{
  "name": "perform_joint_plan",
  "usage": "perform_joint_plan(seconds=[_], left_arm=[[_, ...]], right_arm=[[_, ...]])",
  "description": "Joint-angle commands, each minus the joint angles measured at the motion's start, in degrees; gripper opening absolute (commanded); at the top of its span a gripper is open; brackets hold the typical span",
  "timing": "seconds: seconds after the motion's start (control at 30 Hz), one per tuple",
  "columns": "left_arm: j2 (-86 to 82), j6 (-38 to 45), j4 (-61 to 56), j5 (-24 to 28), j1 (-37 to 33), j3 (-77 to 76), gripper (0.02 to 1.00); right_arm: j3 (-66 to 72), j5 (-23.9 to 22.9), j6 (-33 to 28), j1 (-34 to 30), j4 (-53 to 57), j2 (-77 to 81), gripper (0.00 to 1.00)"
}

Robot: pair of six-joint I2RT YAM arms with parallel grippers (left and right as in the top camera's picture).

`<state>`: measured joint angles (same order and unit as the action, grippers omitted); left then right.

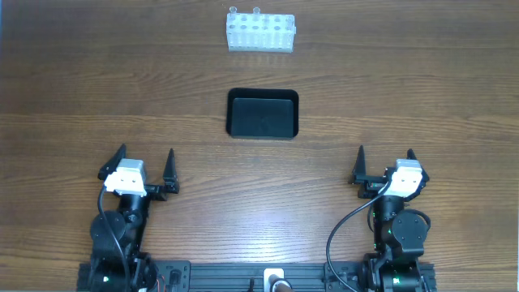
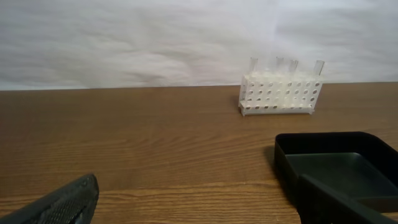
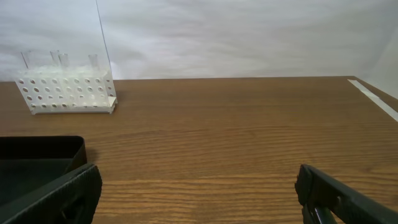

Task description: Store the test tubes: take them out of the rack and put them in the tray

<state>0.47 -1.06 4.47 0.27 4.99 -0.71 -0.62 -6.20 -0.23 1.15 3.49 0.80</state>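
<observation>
Beyond the black tray, test tubes are kept upright by the rack; left gripper and right gripper are held spread, unloaded.

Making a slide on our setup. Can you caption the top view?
Empty black tray at centre, white rack of test tubes beyond; left gripper and right gripper open in the foreground.

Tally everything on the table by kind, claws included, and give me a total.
Test tubes: 4
Rack: 1
Tray: 1
Claws: 2, left claw and right claw, both open
Total: 8
</observation>
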Motion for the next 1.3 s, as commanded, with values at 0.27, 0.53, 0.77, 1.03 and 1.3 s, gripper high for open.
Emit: perform_joint_plan(seconds=[0.27,0.53,0.77,1.03,1.3], left_arm=[[0.0,0.7,-0.1,0.8,-0.3,0.4,1.0],[0.0,0.7,-0.1,0.8,-0.8,0.4,1.0],[0.1,0.6,-0.1,0.8,-2.8,0.4,1.0],[0.1,0.6,-0.2,1.4,-3.4,0.4,1.0],[10.0,0.7,-20.0,1.7,-1.9,-1.7,1.0]], right_arm=[[0.3,-0.7,-0.1,0.2,0.2,-0.5,0.993],[0.3,-0.7,-0.1,0.2,0.2,-0.5,0.991],[0.3,-0.7,-0.1,0.2,0.2,-0.5,0.993],[0.3,-0.7,-0.1,0.2,0.2,-0.5,0.991],[0.3,-0.7,-0.1,0.2,0.2,-0.5,0.991]])
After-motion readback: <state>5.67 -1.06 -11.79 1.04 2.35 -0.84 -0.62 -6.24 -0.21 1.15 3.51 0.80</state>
